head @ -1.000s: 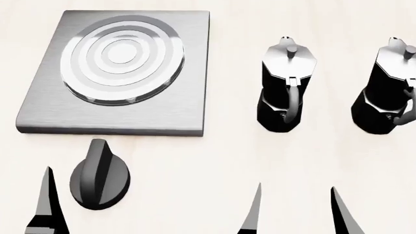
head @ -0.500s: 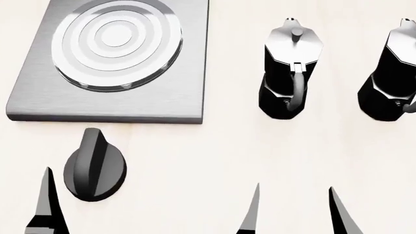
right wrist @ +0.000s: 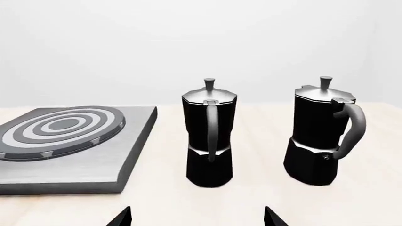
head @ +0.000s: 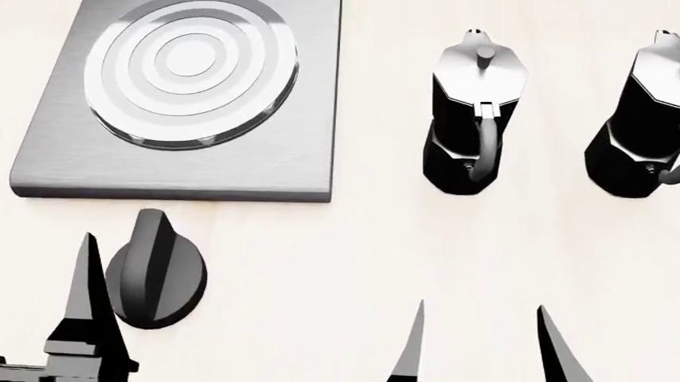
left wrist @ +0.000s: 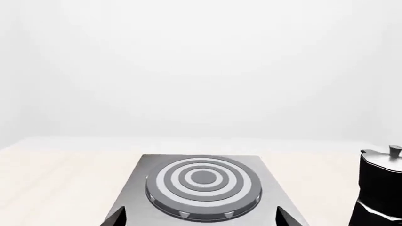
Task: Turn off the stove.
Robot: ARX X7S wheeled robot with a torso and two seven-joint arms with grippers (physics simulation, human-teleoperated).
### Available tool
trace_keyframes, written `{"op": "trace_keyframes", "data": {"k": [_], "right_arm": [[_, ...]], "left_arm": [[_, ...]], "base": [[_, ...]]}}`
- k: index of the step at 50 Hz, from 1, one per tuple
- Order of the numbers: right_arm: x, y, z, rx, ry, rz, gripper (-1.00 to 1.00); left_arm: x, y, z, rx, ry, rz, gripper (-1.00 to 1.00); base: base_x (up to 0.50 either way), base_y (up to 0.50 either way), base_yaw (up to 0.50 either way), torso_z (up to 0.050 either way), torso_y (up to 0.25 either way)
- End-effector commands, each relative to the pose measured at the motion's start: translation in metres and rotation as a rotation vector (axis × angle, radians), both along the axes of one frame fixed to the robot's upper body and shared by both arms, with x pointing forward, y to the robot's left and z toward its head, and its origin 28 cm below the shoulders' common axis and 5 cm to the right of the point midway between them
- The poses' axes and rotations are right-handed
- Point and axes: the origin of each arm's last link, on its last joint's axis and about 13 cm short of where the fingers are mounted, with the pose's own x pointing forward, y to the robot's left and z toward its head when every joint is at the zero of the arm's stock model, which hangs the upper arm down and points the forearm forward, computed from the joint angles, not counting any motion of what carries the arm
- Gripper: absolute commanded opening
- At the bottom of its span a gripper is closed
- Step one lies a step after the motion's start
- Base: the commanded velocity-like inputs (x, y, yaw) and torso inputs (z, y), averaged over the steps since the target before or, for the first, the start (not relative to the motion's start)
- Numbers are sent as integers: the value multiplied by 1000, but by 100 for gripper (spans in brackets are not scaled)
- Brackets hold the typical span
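Note:
The stove (head: 302, 119) is a flat grey brushed-metal plate at the upper left of the head view, with a round burner (head: 191, 68) of concentric rings. Its black ridged knob (head: 156, 274) lies on the table just in front of the plate. One finger (head: 85, 306) of my left gripper shows just left of the knob, apart from it. In the left wrist view the left gripper (left wrist: 201, 221) is open, its tips wide apart over the plate's near edge (left wrist: 135, 188); the knob is out of that view. My right gripper (head: 480, 314) is open and empty.
Two black moka pots with silver lids stand right of the stove, one (head: 475, 111) in the middle and one (head: 642, 119) at the right edge. Both show in the right wrist view (right wrist: 209, 136) (right wrist: 320, 136), beyond the open right gripper (right wrist: 196, 219).
The head view shifted first, so stove, knob and pots sit higher in frame. Then my left gripper moved forward, and its finger now reaches alongside the knob. The right gripper has not moved.

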Motion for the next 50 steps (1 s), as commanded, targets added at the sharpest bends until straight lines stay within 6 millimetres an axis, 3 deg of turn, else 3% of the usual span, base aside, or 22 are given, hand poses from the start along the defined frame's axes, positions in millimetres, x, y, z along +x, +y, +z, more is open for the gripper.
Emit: {"op": "trace_keyframes", "data": {"k": [1, 11, 36, 50], "right_arm": [[0, 0, 0, 1, 2, -1, 100], [1, -1, -1, 3, 5, 2, 100], [1, 0, -2, 3, 9, 12, 100], [1, 0, -2, 3, 10, 12, 100]], "left_arm": [[12, -11, 15, -3, -41, -46, 100], [26, -19, 12, -35, -48, -71, 100], [74, -25, -32, -6, 13, -26, 100], [80, -21, -49, 18, 57, 20, 100]], "base": [[0, 0, 0, 0, 0], [0, 0, 0, 0, 0], [0, 0, 0, 0, 0], [0, 0, 0, 0, 0]]}}
